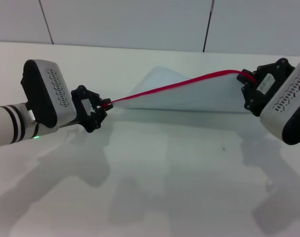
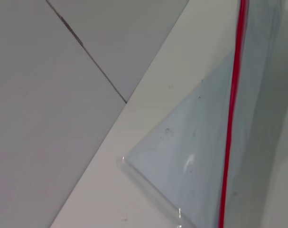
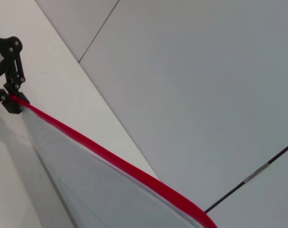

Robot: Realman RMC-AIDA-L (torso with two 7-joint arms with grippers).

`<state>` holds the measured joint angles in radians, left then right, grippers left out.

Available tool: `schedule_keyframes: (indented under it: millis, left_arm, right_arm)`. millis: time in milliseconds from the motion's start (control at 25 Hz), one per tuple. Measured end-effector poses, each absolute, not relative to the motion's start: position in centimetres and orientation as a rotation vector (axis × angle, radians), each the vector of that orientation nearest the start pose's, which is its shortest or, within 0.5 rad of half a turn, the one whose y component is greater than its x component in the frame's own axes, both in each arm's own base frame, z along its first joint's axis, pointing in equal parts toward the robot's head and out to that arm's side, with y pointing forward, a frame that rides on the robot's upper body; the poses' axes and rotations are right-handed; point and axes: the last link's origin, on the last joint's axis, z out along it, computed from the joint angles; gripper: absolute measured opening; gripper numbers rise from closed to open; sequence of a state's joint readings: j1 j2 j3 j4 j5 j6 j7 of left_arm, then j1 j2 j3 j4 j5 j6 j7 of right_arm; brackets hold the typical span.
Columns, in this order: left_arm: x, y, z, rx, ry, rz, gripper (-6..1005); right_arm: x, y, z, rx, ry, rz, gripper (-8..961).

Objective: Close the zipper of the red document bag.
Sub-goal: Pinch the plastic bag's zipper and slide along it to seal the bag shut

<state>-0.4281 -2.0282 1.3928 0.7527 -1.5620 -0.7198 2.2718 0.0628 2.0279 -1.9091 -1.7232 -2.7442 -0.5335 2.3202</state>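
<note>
- Left gripper [image 1: 103,105]: farther from the camera, low over the white table [image 1: 169,168], at the left end of the bag. Its black fingers are pinched closed on the left tip of the zipper [image 1: 174,85].
- The zipper's red strip starts right at that pinch and runs away from the left gripper, up and across toward the right gripper; pulled taut, nearly straight, with a slight bend near the far end.
- Red document bag [image 1: 189,96]: hangs under the strip between the two grippers, red edge lifted off the table, lower edge resting on the table behind the left gripper. Pale blue-grey see-through plastic, flat, thin; looks like a slanted sheet from the head view.
- Left wrist view: bag [image 2: 191,156] is a see-through panel with one clear-sealed corner on the table, the zipper [image 2: 231,118] a thin red line down it. Small specks on the plastic. Slider not visible in any view.
- Right wrist view: red strip [image 3: 110,159] edges the bag's top [image 3: 87,190], leading off to the left gripper [image 3: 6,97], far off, clamped on the strip's end.
- Right gripper [image 1: 247,81]: nearer to the camera, at the opposite end of the bag from the left gripper and higher. Closed on the right end of the zipper, red strip disappearing between its black fingers.
- Behind the bag: grey wall panels [image 1: 140,22] with dark seams.
</note>
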Motion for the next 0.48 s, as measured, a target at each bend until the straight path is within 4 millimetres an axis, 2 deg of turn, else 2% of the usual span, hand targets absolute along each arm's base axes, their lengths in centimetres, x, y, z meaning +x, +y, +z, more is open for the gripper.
schedule_keyframes:
  millis: [280,480]
  left_arm:
    - [-27.8,38.3,-2.2,-2.392,0.068,-0.052,82]
    - [-27.1,39.0,-1.1,-2.327,-0.011,-0.160,114]
  right_arm:
    - [16.6,32.5,-0.4,-2.178,-0.047,-0.069,109]
    - [18.6,33.6,1.3,-2.121,0.077,-0.078,110]
